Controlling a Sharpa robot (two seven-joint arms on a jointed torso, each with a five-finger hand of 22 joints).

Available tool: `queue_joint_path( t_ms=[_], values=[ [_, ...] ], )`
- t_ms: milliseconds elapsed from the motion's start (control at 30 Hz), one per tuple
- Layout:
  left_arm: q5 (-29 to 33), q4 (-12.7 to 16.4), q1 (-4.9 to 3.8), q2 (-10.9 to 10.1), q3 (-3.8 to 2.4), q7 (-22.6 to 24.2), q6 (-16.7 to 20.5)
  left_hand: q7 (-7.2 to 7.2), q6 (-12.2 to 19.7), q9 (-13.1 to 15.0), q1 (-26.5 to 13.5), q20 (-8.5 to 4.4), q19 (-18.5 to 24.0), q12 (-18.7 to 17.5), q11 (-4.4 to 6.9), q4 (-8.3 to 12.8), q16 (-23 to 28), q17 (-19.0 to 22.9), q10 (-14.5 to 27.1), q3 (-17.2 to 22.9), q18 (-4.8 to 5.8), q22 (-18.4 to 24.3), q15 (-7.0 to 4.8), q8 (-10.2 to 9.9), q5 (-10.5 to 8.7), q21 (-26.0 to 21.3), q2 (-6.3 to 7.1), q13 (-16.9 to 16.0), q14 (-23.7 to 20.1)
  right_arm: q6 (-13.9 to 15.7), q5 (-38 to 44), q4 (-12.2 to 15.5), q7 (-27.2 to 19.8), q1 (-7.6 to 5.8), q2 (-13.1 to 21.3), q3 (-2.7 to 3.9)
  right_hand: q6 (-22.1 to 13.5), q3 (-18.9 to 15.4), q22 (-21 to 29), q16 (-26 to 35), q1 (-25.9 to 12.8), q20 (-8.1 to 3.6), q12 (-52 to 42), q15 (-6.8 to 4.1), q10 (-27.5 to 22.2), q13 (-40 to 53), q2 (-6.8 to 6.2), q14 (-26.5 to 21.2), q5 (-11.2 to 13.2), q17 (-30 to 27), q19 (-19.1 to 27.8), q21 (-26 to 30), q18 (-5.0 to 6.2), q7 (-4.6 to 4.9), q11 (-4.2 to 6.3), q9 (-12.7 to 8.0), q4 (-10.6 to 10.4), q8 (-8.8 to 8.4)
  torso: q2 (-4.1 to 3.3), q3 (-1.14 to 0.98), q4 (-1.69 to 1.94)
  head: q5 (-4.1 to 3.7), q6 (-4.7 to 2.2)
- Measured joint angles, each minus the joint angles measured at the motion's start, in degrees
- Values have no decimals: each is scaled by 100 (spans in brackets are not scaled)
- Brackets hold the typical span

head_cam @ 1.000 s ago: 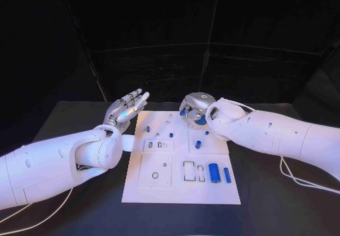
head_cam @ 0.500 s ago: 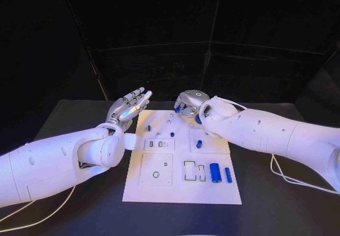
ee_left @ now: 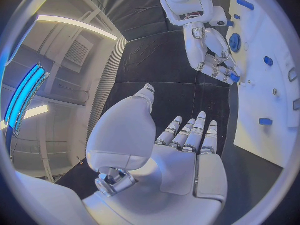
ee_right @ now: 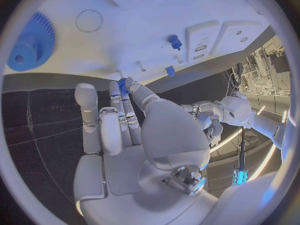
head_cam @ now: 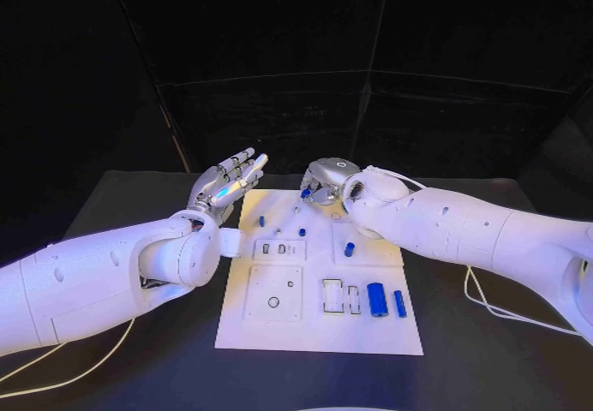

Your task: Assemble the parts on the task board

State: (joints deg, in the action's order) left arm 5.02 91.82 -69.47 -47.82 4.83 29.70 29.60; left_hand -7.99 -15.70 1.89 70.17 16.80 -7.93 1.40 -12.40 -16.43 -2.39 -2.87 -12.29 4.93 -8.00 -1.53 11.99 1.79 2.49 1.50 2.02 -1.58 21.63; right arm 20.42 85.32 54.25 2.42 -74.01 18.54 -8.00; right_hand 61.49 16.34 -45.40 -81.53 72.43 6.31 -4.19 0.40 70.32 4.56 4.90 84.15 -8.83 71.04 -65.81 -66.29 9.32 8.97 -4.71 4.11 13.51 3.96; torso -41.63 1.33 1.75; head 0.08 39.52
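**Right hand pinches a small blue part over the board's far edge**

The task board [head_cam: 319,291] lies in the middle of the black bench [head_cam: 111,248]. At about 12 o'clock on the board, the right hand [head_cam: 326,184] hangs over the far edge with its fingers curled inward. A small blue part [ee_right: 123,86] sits between its fingertips; it looks pinched there, though the piece is tiny and partly covered.

The left hand [head_cam: 226,185] is raised at about 10 o'clock, just off the board's far left corner. Its fingers are straight and spread, palm empty, touching nothing.

On the board, a large blue cylinder [head_cam: 375,300] and a slimmer blue peg [head_cam: 399,303] lie side by side at about 4 o'clock. Another blue piece [head_cam: 349,249] lies near the centre, toward 2 o'clock. A blue gear [ee_right: 30,42] rests on the board near the right hand.
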Motion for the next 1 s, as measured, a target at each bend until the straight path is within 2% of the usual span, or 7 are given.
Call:
queue_joint_path(
  t_ms=[467, 867, 1000],
  values=[
    [0, -10, -21, 36, 0, 0, -6, 0, 0, 0, 0, 0, 0, 0, 0, 0, 0, 1, 0, 0, 0, 1, 0, 0, 0, 0, 0, 0, 0, -71, 44, -275, 67, 0, -201, 0, -4, 39, 8, 0, -67, 0, 0, 0, 0, 0, -67, 0, 14, -10, 0, 0, 1, 0, 0, -10, -39, -21, -9, 3, -3, 3, 13],
    [0, -28, -35, 65, 0, 0, -9, 0, 0, 0, 0, 0, 0, 0, 0, 0, 0, 1, 0, 0, 0, -4, 0, 0, 0, 0, 0, 0, 0, -176, 91, -397, 103, 2, -297, 1, -44, 94, 29, 0, -96, 22, 21, 0, -62, -17, -97, 0, 49, -23, 21, 0, 1, 39, -61, -16, -94, -21, -13, 4, 1, 26, 37],
    [0, -33, -40, 75, 0, 0, -10, 0, 0, 0, 0, 0, 0, 0, 0, 0, 0, 1, 0, 0, 0, -4, 0, 0, 0, 0, 0, 0, 0, -237, 105, -421, 109, 2, -321, 1, -44, 117, 29, 0, -128, 21, 21, 0, -84, -22, -128, 0, 81, -36, 48, 0, 1, 39, -40, -17, -117, -21, -13, 5, 1, 26, 50]
  ],
)
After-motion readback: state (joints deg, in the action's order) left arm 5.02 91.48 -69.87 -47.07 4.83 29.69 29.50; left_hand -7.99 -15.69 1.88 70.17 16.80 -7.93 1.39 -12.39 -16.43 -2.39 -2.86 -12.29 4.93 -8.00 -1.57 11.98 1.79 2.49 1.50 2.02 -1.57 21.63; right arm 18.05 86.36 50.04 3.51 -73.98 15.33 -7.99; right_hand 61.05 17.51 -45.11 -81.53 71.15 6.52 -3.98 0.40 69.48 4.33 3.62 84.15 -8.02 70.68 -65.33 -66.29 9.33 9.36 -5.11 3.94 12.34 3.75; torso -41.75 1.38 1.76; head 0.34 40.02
